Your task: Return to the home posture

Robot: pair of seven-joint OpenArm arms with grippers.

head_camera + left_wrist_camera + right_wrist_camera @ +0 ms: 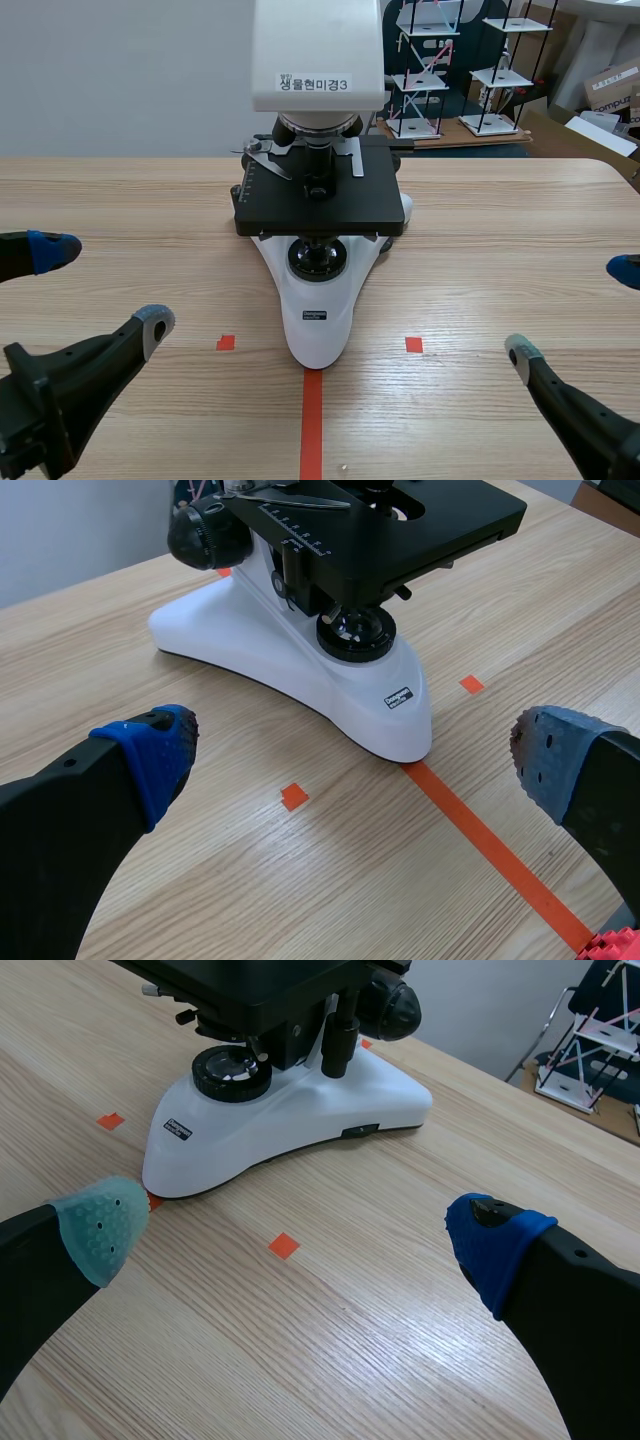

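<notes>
Left gripper (102, 286): fingers are held wide apart with nothing between them; one blue pad and one grey pad are seen.
Left arm pose: it is held low over the table (500, 230), entering from the left edge, with the fingers pointed inward and away from the robot.
Left tape square (226, 342): a mark on the wood, between the left gripper and the microscope's base.
Microscope (320, 205): it stands upright at the middle of the table, between the two grippers. The white base's long axis runs away from the robot, and its narrow end meets the tape line (311, 420).
Right gripper (571, 310): fingers are likewise spread wide and nothing is held.
Right arm pose: it is low, entering from the right edge, a mirror of the left.
Key relation: the microscope lies ahead and inward of each gripper. Neither is seen touching it, and neither arm is clearly nearer.
Judgement: the home posture is judged to be nearly or fully reached. Any remaining travel would best be made back and outward, away from the base.
</notes>
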